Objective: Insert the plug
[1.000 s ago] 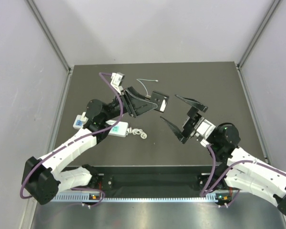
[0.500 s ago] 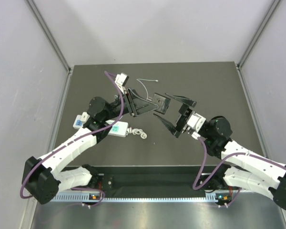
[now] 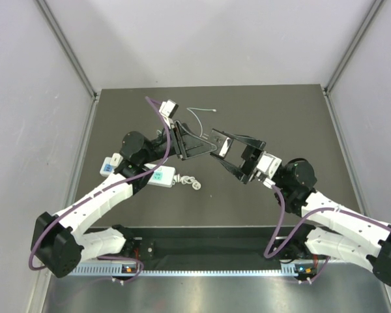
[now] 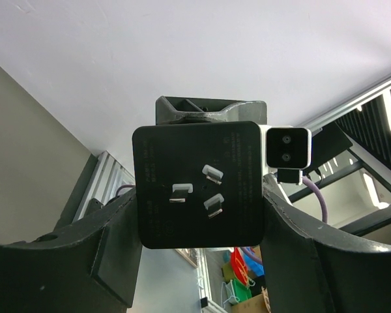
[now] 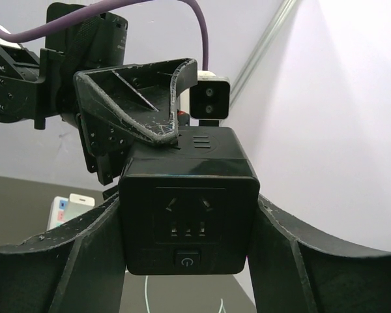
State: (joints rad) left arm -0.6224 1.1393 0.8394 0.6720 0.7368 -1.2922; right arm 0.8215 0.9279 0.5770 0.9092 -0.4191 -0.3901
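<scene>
The small black cube-shaped plastic plug (image 5: pixel 188 176) is black all over. It shows silver prongs (image 4: pixel 197 188) on the face toward the black left gripper (image 4: pixel 199 215) and faint grey socket markings toward the black right gripper (image 5: pixel 189 215). Below the left arm, a long white plastic power strip (image 3: pixel 166 176) carries blue and green patches on the dark grey tabletop (image 3: pixel 300 117). Purple cables (image 3: pixel 164 134) run along the white arms (image 3: pixel 94 202).

One plug (image 3: pixel 221 146), one power strip (image 3: pixel 161 175), one coiled cord (image 3: pixel 189 182), two arms (image 3: pixel 99 195) (image 3: pixel 339 218).
</scene>
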